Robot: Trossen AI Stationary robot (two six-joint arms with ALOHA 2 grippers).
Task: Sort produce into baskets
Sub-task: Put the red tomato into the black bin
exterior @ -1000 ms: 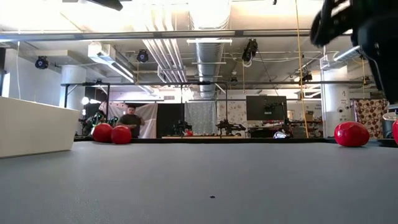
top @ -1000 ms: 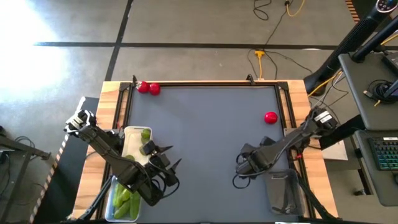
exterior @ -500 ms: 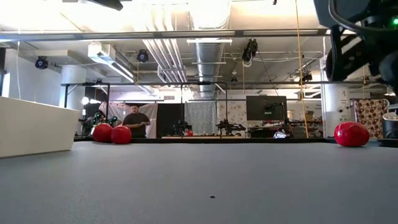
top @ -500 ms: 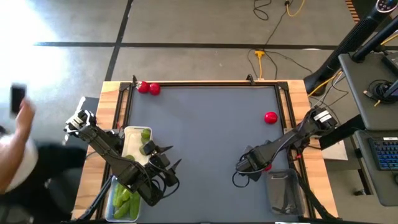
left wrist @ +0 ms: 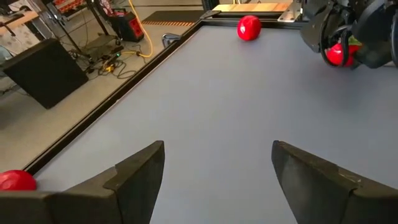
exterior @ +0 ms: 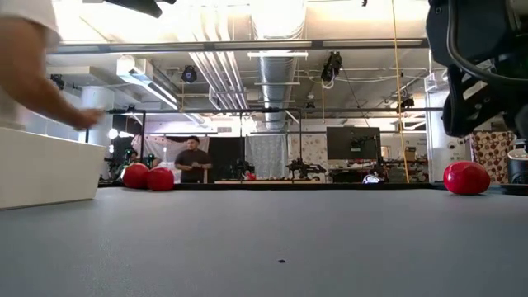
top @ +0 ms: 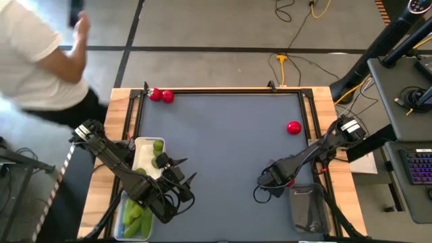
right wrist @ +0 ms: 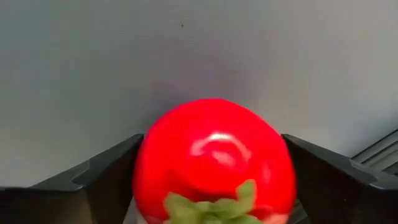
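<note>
Clamped on a red tomato (right wrist: 214, 162) are the right gripper (top: 273, 181) fingers, seemingly just left of the clear tub (top: 310, 209) from above, while the left gripper (left wrist: 217, 168) hangs spread and empty right of the white tray (top: 143, 156), three more tomatoes (top: 293, 127) lying far.

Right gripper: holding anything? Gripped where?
Yes. The right gripper holds a round glossy red tomato-like piece by its two sides, green calyx facing the wrist camera.

Person in white shirt (top: 34, 61) at far left; yellow cable (top: 283, 62) on floor beyond table; keyboard (top: 420, 167) far right.
</note>
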